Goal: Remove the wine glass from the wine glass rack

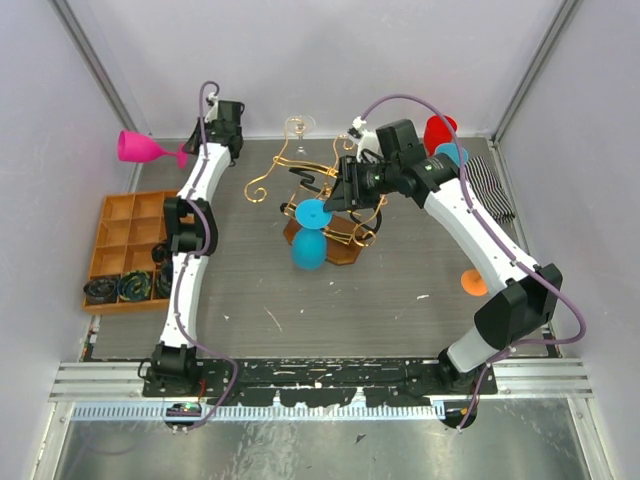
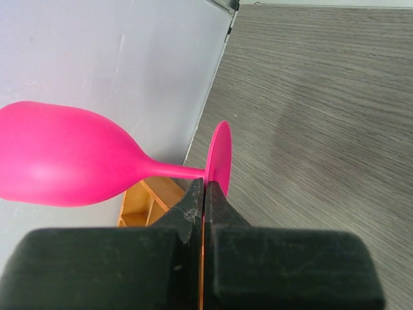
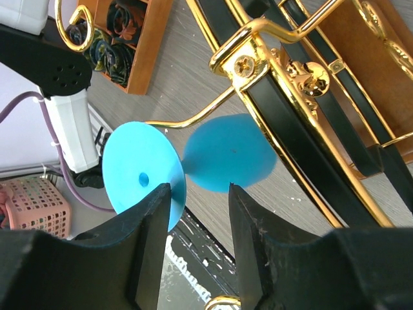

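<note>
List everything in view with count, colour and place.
wine glass rack: one, gold wire, brown base, centre
blue wine glass: one, blue, hanging on rack
pink wine glass: one, pink, back left
clear wine glass: one, clear, behind rack
red vessel: one, red, back right
teal vessel: one, teal, beside red
striped cloth: one, black-white, back right
orange disc: one, orange, right side
compartment tray: one, orange, left; dark coils inside
left gripper: one, black, shut on pink glass foot
right gripper: one, black, open, at blue glass foot
</note>
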Robot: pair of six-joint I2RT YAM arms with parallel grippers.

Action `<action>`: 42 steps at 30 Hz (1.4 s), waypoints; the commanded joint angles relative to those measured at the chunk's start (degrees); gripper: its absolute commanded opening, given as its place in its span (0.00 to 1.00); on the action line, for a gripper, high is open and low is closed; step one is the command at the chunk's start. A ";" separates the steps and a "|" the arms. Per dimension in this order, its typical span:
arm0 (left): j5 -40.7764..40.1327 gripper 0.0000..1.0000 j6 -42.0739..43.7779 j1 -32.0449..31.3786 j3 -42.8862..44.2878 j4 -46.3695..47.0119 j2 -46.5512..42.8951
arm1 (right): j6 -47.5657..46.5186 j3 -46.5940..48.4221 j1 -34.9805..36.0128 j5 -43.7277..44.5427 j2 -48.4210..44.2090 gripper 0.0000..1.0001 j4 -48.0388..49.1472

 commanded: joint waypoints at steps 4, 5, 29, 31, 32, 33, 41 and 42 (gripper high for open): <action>-3.08 0.00 9.19 -0.38 -4.34 9.19 4.12 | -0.53 -0.34 -0.04 -2.96 -3.59 0.46 3.99; -3.17 0.00 9.90 -0.62 -4.87 9.65 4.50 | -0.65 -0.27 -0.06 -2.83 -3.50 0.46 3.99; 0.28 0.13 15.91 -5.74 -9.99 11.62 7.68 | -1.27 -0.04 -1.18 -3.51 -3.97 0.46 4.61; 0.57 0.18 15.69 -6.16 -10.26 11.33 7.77 | -1.29 -0.13 -1.38 -3.60 -4.01 0.46 4.60; 0.71 0.24 15.66 -6.31 -10.56 11.27 7.78 | -1.36 -0.21 -1.45 -3.60 -4.02 0.46 4.62; 0.91 0.29 15.68 -6.56 -10.80 11.20 7.69 | -1.38 -0.22 -1.53 -3.63 -4.02 0.46 4.67; 1.42 0.52 15.85 -8.05 -11.72 10.52 8.49 | -1.60 -0.19 -2.16 -4.02 -4.10 0.46 4.70; 1.46 0.54 15.83 -8.20 -11.76 10.18 8.45 | -1.56 -0.23 -2.17 -4.00 -4.11 0.46 4.69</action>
